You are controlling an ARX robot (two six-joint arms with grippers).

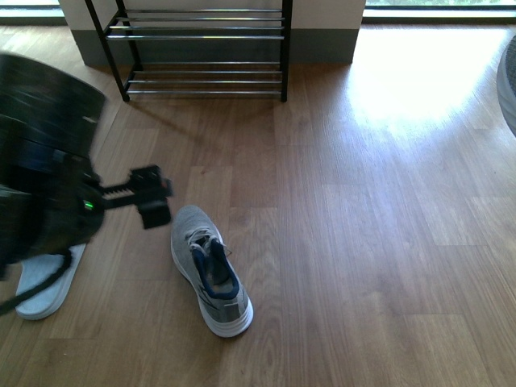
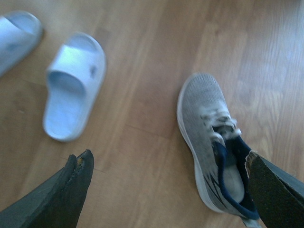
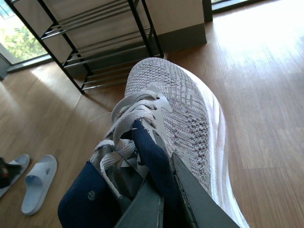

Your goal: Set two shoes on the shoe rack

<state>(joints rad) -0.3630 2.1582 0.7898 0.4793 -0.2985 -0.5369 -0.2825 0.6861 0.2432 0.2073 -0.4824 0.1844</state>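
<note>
- Left wrist view: my left jaws are wide open over a grey knit sneaker [image 2: 204, 123] on the wooden floor [image 2: 142, 71].
- My right jaws hold a second grey knit sneaker [image 3: 185, 109].

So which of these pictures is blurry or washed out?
Front view: left arm smeared, sun glare on the floor. Left wrist view: soft all over, slide fuzzy. Right wrist view: sharp on the sneaker, window overexposed.

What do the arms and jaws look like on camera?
The left arm is bulky and black, with a small green light and a black cable. The left gripper has dark, wedge-shaped jaws with chipped tips. The right gripper has flat grey jaws.
</note>
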